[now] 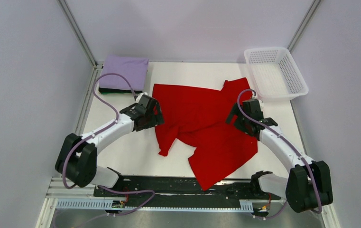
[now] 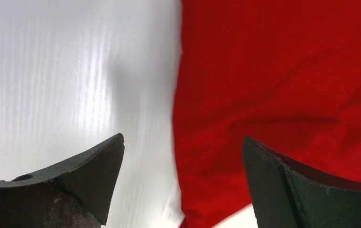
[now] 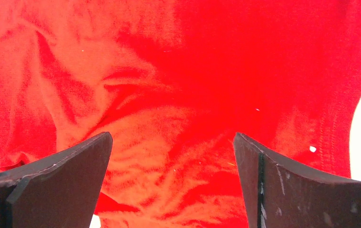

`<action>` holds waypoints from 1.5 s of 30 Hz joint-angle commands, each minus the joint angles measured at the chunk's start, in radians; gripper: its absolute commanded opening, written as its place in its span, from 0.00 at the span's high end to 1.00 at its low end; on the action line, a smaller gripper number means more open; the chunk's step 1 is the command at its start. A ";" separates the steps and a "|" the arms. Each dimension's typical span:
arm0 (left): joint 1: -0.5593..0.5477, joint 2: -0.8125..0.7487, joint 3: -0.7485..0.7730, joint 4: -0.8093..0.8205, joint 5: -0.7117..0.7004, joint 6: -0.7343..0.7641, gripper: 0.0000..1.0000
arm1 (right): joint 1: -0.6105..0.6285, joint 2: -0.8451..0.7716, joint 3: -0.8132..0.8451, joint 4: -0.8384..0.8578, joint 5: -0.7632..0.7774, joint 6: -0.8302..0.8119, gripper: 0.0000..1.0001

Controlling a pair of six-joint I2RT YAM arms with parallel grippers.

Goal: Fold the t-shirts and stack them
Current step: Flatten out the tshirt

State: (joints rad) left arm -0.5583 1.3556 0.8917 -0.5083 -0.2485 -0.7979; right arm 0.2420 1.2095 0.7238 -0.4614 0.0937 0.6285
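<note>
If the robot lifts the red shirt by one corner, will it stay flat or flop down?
It would probably flop: the red shirt lies rumpled, with wrinkles and folded-over parts. It is likely light, being thin cloth lying flat on the table. Pushed, it would probably bunch up rather than slide whole.

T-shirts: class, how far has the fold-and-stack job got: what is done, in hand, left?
Done: the lavender t-shirt lies folded on a dark folded t-shirt at the far left corner. In hand: the red t-shirt lies rumpled and unfolded in the middle; the left hand and right hand hover open over it, gripping nothing. Left: fold the red one and stack it.
</note>
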 commanded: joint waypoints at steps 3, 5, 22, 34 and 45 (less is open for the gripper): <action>0.099 0.175 0.089 0.108 0.048 0.092 0.01 | -0.071 -0.096 -0.050 -0.100 0.069 0.084 0.00; 0.115 0.232 0.119 0.123 0.043 0.105 0.02 | -0.142 -0.115 -0.077 -0.118 0.054 0.097 0.00; 0.183 0.649 0.403 0.051 0.088 0.198 0.35 | -0.351 0.094 -0.064 -0.106 0.022 0.057 0.00; 0.193 0.541 0.463 0.005 -0.089 0.277 1.00 | -0.358 0.172 0.032 -0.105 0.063 0.033 0.96; 0.210 0.112 0.273 0.162 -0.309 0.380 1.00 | -0.368 -0.064 0.048 -0.112 0.126 -0.031 1.00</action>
State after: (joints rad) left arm -0.3656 1.5608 1.2118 -0.4549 -0.4511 -0.4831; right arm -0.1135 1.1923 0.7338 -0.5865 0.1699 0.6411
